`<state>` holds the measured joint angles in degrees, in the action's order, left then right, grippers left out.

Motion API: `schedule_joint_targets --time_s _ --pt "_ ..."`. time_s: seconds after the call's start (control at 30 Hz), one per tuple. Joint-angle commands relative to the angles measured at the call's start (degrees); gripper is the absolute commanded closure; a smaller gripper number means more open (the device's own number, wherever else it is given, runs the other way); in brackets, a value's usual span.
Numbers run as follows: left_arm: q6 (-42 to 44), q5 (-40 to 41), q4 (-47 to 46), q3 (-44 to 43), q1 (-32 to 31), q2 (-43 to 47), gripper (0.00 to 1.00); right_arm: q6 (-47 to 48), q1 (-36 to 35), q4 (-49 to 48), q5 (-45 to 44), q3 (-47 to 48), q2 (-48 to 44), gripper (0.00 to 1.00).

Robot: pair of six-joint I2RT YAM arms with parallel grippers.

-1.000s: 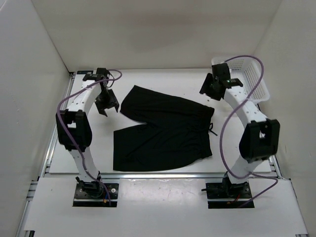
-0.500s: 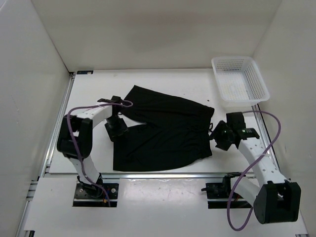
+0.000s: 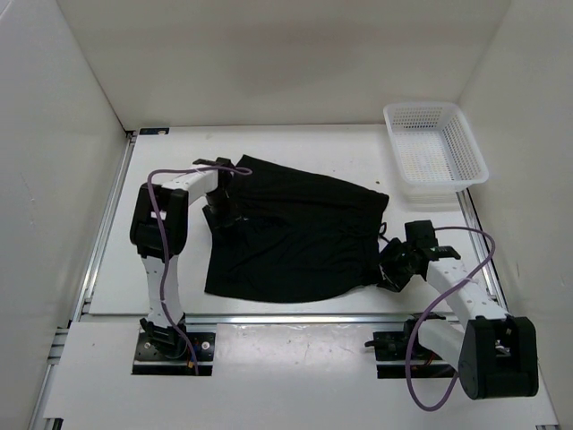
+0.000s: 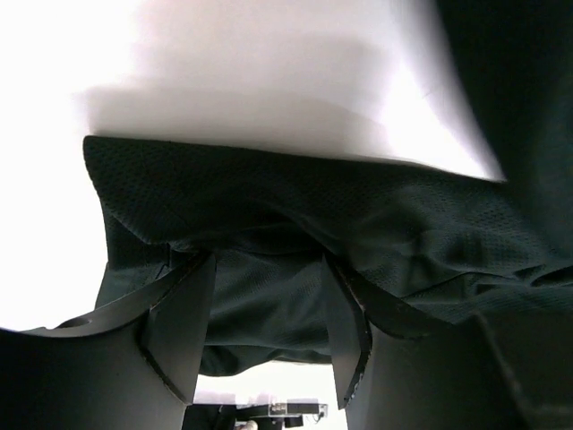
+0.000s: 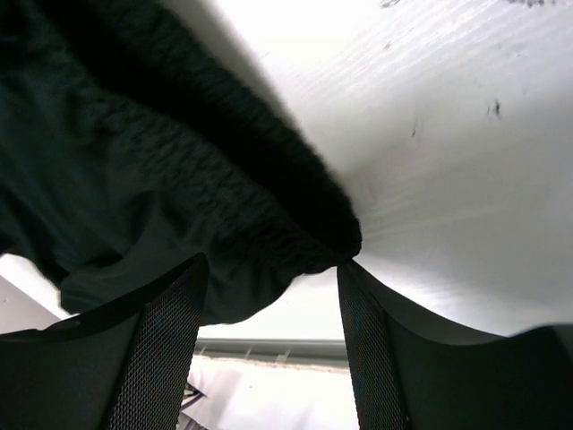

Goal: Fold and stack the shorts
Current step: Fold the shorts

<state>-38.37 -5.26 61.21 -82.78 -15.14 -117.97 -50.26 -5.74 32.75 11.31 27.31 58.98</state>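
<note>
White walls close in the table (image 3: 313, 152) on three sides, and a white basket (image 3: 436, 150) stands at its far right corner. Both wrist cameras are very close to the cloth, so each shows only a small dark part of it, and the rest is cut off by the picture edges. From above, the black grippers melt into the black fabric and their fingertips cannot be made out.

The shorts (image 3: 295, 237) lie spread in the middle of the table, with the waistband to the right and the legs to the left, well apart from the basket.

The left gripper (image 3: 224, 213) is low at the left side of the shorts, where the two legs meet. In the left wrist view its fingers (image 4: 183, 327) stand about half apart. A fold of mesh fabric fills the gap and lies partly over the tips. Whether the cloth is pinched there is hidden by the fold.

The right gripper (image 3: 391, 269) is at the near right corner of the shorts. In the right wrist view its fingers (image 5: 161, 349) are also clearly apart, and the corner of the gathered waistband (image 5: 269, 206) lies between them, ending just beside the right-hand finger. No pad presses on it.
</note>
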Motion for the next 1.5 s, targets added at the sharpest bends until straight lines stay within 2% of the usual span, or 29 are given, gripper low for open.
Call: schedule_joint_targets --time_s 0.0,0.17,0.3,0.43,0.57,0.67,0.8,1.0,1.23,1.47 --pt "1.0 3.0 -4.7 -6.1 -0.2 -4.9 0.39 -0.7 0.2 -5.0 0.8 -2.1 2.8 0.36" --pt "2.2 6.8 0.0 -14.0 0.4 -5.6 0.39 -0.1 0.2 -6.5 -1.0 -1.5 4.3 0.39" --pt "2.2 9.4 3.0 -14.4 0.9 0.5 0.33 0.4 0.2 -6.5 -3.3 -0.9 4.3 0.40" --pt "1.0 10.5 3.7 -5.4 4.6 14.3 0.31 0.4 0.2 -6.5 -3.3 -1.5 4.3 0.40" --pt "-0.2 7.4 1.6 9.2 6.0 22.9 0.31 1.0 0.2 -5.9 -3.3 -1.5 4.3 0.40" --pt "-1.5 2.8 -1.6 15.3 6.0 25.2 0.31 1.0 0.2 -4.5 -4.0 -1.5 3.7 0.38" --pt "-4.7 0.3 -4.9 23.8 4.9 25.2 0.31 1.0 0.2 -0.8 -5.2 -0.3 0.3 0.32" --pt "-6.6 2.0 -6.4 27.2 4.9 25.7 0.31 0.4 0.2 0.7 -5.2 -0.3 -3.8 0.31" --pt "-7.2 6.0 -10.8 29.2 6.0 22.2 0.30 -0.1 0.2 -4.8 -2.9 -0.9 1.2 0.40" --pt "-6.6 4.5 -11.8 28.6 6.5 20.1 0.33 -0.1 0.2 -6.7 -2.9 -0.9 3.1 0.53"
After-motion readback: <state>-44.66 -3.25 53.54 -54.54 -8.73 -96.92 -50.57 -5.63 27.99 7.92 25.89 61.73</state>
